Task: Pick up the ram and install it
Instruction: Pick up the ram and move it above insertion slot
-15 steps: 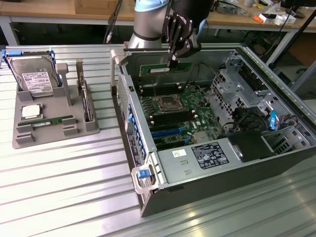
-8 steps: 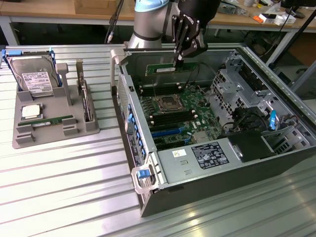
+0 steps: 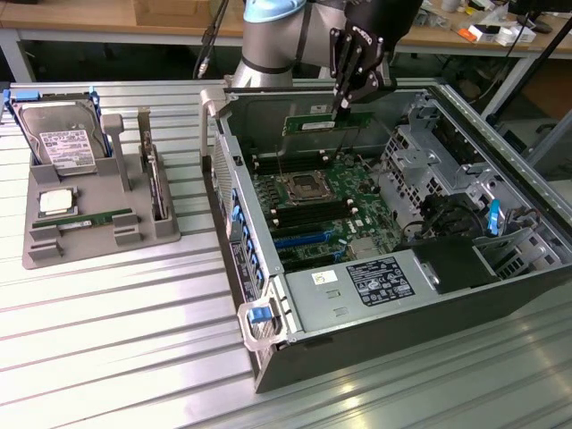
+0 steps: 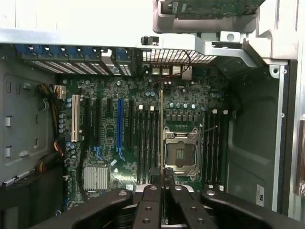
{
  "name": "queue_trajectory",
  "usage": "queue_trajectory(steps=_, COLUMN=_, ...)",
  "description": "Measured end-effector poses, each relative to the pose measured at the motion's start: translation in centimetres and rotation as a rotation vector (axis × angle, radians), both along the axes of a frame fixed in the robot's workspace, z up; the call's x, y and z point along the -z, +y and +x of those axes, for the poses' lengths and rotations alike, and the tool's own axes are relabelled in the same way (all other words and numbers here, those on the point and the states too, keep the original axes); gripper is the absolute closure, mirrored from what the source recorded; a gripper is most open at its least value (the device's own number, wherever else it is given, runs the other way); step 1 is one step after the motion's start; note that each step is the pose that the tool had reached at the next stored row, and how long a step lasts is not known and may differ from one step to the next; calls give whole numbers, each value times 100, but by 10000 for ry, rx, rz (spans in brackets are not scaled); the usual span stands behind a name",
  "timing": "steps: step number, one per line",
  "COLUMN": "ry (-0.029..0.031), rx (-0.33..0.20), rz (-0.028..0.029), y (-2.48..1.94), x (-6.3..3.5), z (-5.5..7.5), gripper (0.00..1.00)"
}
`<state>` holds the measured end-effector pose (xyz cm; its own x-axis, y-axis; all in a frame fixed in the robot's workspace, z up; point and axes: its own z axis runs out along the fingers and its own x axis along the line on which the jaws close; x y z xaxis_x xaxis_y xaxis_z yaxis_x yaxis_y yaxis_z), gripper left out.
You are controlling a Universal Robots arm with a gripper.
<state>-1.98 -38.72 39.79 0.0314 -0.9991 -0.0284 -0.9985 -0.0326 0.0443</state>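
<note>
My gripper [image 3: 340,109] is shut on the ram [image 3: 313,123], a long green stick that it holds level by its top edge. The stick hangs over the far part of the open computer case [image 3: 268,353], well above the motherboard [image 3: 313,210]. In the wrist view the ram [image 4: 162,124] shows edge-on as a thin line running out from my gripper [image 4: 162,175]. That line lies over the dark memory slots [image 4: 147,143] beside the empty CPU socket [image 4: 181,152]. A second green stick [image 3: 94,220] lies on the grey holder [image 3: 98,241] at the exterior view's left.
The grey holder also carries a hard drive [image 3: 64,143] and a square silver chip [image 3: 55,202]. Inside the case are drive cages [image 3: 429,152], black cables [image 3: 447,214], a labelled power supply [image 3: 375,281] and more memory slots [image 4: 212,143] beyond the socket.
</note>
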Motion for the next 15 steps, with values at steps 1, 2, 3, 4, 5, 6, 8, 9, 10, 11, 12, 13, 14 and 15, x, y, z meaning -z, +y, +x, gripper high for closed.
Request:
queue_trajectory(steps=1, ry=0, rx=0, rz=0, y=0, x=0, z=13, gripper=88)
queue_trajectory(steps=2, ry=0, rx=0, rz=0, y=0, x=0, z=26, gripper=88)
queue_trajectory(steps=3, ry=0, rx=0, rz=0, y=0, x=0, z=40, gripper=88)
queue_trajectory(steps=4, ry=0, rx=0, rz=0, y=0, x=0, z=52, gripper=88)
queue_trajectory(steps=5, ry=0, rx=0, rz=1, y=0, x=0, z=65, gripper=88)
queue_trajectory(steps=6, ry=0, rx=0, rz=0, y=0, x=0, z=77, gripper=88)
queue_trajectory(steps=8, ry=1, rx=-1, rz=0, y=0, x=0, z=108, gripper=88)
queue_trajectory(steps=9, ry=-1, rx=0, rz=0, y=0, x=0, z=132, gripper=88)
queue_trajectory(steps=10, ry=0, rx=0, rz=1, y=0, x=1, z=164, gripper=88)
queue_trajectory(steps=11, ry=0, rx=-1, rz=1, y=0, x=0, z=193, gripper=88)
queue_trajectory(steps=12, ry=0, rx=0, rz=0, y=0, x=0, z=215, gripper=88)
queue_trajectory(steps=13, ry=0, rx=-1, rz=-1, y=1, x=0, z=240, gripper=88)
queue_trajectory(steps=14, ry=0, rx=0, rz=-1, y=0, x=0, z=256, gripper=88)
queue_trajectory(steps=15, ry=0, rx=0, rz=0, y=0, x=0, z=269, gripper=88)
